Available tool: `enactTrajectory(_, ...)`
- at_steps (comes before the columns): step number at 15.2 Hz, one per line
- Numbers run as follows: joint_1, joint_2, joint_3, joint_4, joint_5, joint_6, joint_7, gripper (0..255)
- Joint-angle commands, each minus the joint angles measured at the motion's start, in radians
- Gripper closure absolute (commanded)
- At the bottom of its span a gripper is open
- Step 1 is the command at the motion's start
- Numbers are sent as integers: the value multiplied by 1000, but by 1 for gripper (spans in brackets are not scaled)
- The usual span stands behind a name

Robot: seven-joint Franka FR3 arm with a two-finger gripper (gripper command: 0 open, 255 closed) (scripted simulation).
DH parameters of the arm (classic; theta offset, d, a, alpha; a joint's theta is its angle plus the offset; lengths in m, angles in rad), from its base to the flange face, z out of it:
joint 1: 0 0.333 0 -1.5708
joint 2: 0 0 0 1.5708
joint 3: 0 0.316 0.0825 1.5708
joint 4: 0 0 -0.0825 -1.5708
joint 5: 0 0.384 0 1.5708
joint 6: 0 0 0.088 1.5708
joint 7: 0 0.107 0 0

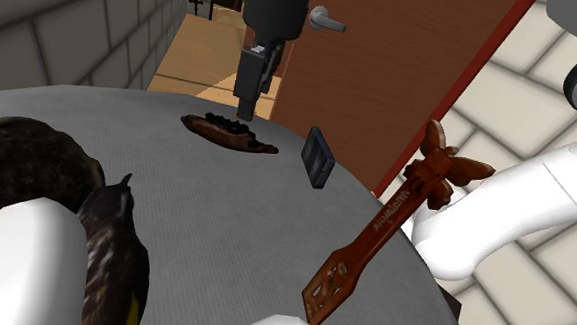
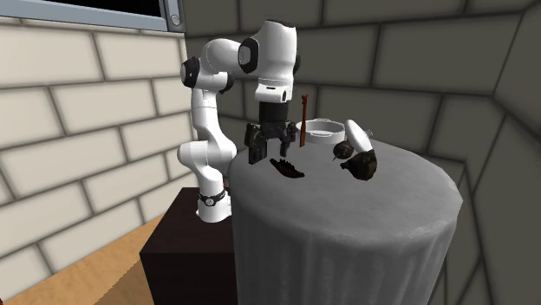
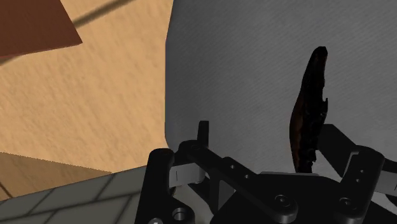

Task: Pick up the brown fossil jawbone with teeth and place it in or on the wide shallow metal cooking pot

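Observation:
The brown jawbone (image 1: pixel 228 134) lies flat near the round grey table's far edge in the shoulder view; it is long, dark and toothed. My black gripper (image 1: pixel 247 112) hangs right over it, fingertips at its top. In the wrist view the fingers stand wide apart, and the jawbone (image 3: pixel 310 108) runs just inside one fingertip (image 3: pixel 332 139), not clasped. From the second exterior view the gripper (image 2: pixel 269 154) stands above the jawbone (image 2: pixel 286 167). The shallow pale pot (image 2: pixel 321 132) sits behind it, beside the brown utensil.
A small dark slab (image 1: pixel 319 156) lies beside the jawbone. A brown carved utensil (image 1: pixel 384 221) leans up from the pot's side. A dark bird figure (image 1: pixel 113 249), a dark round object (image 1: pixel 26 165) and a white object (image 1: pixel 22 265) crowd the near left. The table edge (image 3: pixel 168 95) runs close to the gripper.

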Motion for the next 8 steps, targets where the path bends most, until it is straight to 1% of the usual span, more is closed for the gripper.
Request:
enactTrajectory(1,13,55,39,52,-4,-6,23,0)
enactTrajectory(3,27,105,77,101,-10,-15,46,0)
enactTrajectory(4,28,108,78,104,-11,-16,47,0)
enactTrajectory(8,30,95,76,37,-5,38,42,0)
